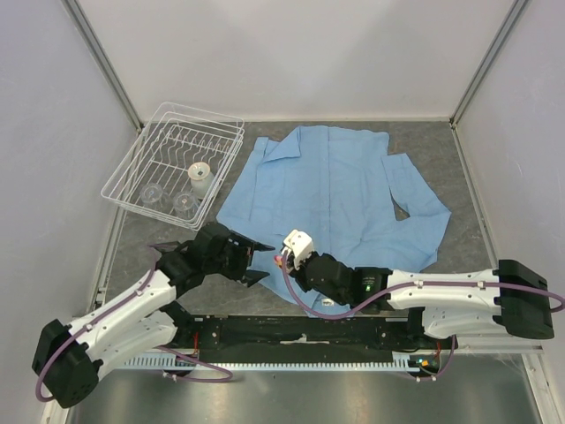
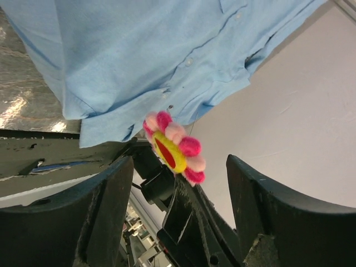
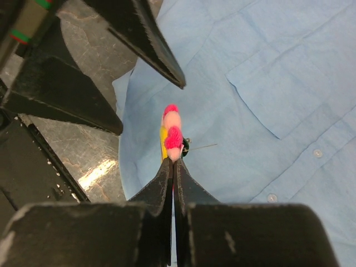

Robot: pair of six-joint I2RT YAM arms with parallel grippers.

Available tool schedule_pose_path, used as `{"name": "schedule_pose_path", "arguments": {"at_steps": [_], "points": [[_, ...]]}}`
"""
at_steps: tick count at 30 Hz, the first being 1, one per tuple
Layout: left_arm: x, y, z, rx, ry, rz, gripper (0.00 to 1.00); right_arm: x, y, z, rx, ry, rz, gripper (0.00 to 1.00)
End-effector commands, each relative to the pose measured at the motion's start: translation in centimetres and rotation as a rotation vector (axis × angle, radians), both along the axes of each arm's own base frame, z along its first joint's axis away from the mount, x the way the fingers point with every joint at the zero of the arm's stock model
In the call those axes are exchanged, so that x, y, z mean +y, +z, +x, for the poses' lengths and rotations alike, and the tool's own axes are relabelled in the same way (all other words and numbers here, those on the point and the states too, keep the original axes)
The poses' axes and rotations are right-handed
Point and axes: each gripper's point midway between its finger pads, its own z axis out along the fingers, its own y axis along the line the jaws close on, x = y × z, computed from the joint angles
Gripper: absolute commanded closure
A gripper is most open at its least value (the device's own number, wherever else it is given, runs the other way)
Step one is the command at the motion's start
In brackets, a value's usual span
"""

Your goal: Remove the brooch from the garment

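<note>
The light blue shirt (image 1: 340, 190) lies spread flat on the grey table, collar toward the near table edge. My right gripper (image 1: 284, 263) is shut on the pink and yellow flower brooch (image 1: 281, 259) just over the shirt's near edge. In the right wrist view the brooch (image 3: 171, 133) stands edge-on at the closed fingertips (image 3: 173, 167), its bare pin (image 3: 203, 147) sticking out above the shirt (image 3: 267, 83). My left gripper (image 1: 256, 261) is open and empty, its fingers either side of the brooch (image 2: 173, 147) without touching it. The shirt (image 2: 139, 55) lies behind.
A white wire dish rack (image 1: 141, 163) holding a small white cup (image 1: 200, 174) and clear glasses stands at the back left. A black rail (image 1: 300, 334) runs along the near table edge. Grey walls close in the sides and back.
</note>
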Motion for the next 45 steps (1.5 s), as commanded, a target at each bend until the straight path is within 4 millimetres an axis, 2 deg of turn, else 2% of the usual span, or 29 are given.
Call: {"name": "schedule_pose_path", "arguments": {"at_steps": [1,6,10,13,18,20,21,22,23,24,26,27,28,29,30,31,35,37,38,39,43,45], "points": [[-0.7,0.6,1.1,-0.009,0.013,0.008,0.27,2.0,1.7,-0.7,-0.028,0.055,0.053,1.0],[-1.7,0.2,1.0,-0.003,-0.043,0.0,0.34,2.2,1.9,-0.8,-0.041,0.059,0.05,1.0],[-1.7,-0.7,0.4,0.014,-0.049,-0.002,0.52,2.3,1.9,-0.8,-0.047,0.059,0.043,1.0],[-1.8,-0.6,0.6,-0.007,-0.044,-0.017,0.61,2.5,1.8,-1.0,-0.051,0.068,0.037,1.0],[-2.5,0.1,0.9,-0.039,-0.071,-0.035,0.67,2.6,2.1,-0.9,-0.073,0.06,0.025,1.0],[-2.7,0.3,1.0,-0.058,-0.085,-0.041,0.8,2.6,2.5,-0.7,-0.074,0.044,0.022,1.0],[-2.8,0.6,1.1,-0.076,-0.087,-0.05,0.98,2.3,2.7,-0.3,-0.078,0.008,0.02,1.0],[-2.8,0.6,1.3,-0.098,-0.093,-0.046,0.98,2.1,3.3,-0.1,-0.076,-0.015,0.02,0.97],[-2.8,0.8,1.5,-0.128,-0.098,-0.047,0.98,1.7,3.4,0.2,-0.071,-0.045,0.012,0.84],[-2.9,1.1,1.8,-0.176,-0.102,-0.052,0.98,1.0,3.7,0.6,-0.073,-0.09,0.001,0.77],[-2.7,1.7,2.4,-0.287,-0.119,-0.029,0.98,0.2,4.2,0.3,-0.027,-0.115,0.011,0.54],[-2.5,1.4,2.5,-0.326,-0.125,-0.015,0.98,0.1,4.4,0.1,-0.005,-0.105,0.024,0.48],[-2.9,3.2,3.3,-0.461,-0.142,-0.038,0.98,-0.3,5.0,-0.9,0.046,-0.077,0.059,0.43],[-3.0,3.7,3.4,-0.523,-0.155,-0.045,0.98,-0.5,5.4,-1.4,0.074,-0.069,0.087,0.35],[-3.0,3.5,3.3,-0.57,-0.17,-0.05,0.98,-0.8,5.7,-1.8,0.1,-0.058,0.111,0.32],[-3.5,5.5,3.6,-0.697,-0.187,-0.091,0.98,-1.7,6.5,-2.6,0.128,-0.04,0.147,0.29],[-4.6,7.1,3.0,-0.908,-0.302,-0.117,0.98,-4.4,8.1,-3.7,0.237,-0.066,0.286,0.12],[-5.3,7.9,2.6,-0.988,-0.375,-0.121,0.98,-5.4,8.9,-3.5,0.284,-0.072,0.344,0.09],[-5.6,9.3,2.5,-1.051,-0.373,-0.157,0.98,-5.1,9.1,-4.3,0.33,-0.027,0.359,0.09],[-5.7,9.2,2.3,-1.074,-0.378,-0.178,0.98,-5.5,9.2,-3.5,0.365,-0.053,0.389,0.08],[-6.0,11.7,1.6,-1.202,-0.388,-0.265,0.98,-5.2,8.7,-2.9,0.469,-0.015,0.425,0.09],[-6.1,12.7,1.5,-1.255,-0.396,-0.28,0.98,-5.1,9.4,-2.3,0.493,0.023,0.476,0.1]]}}
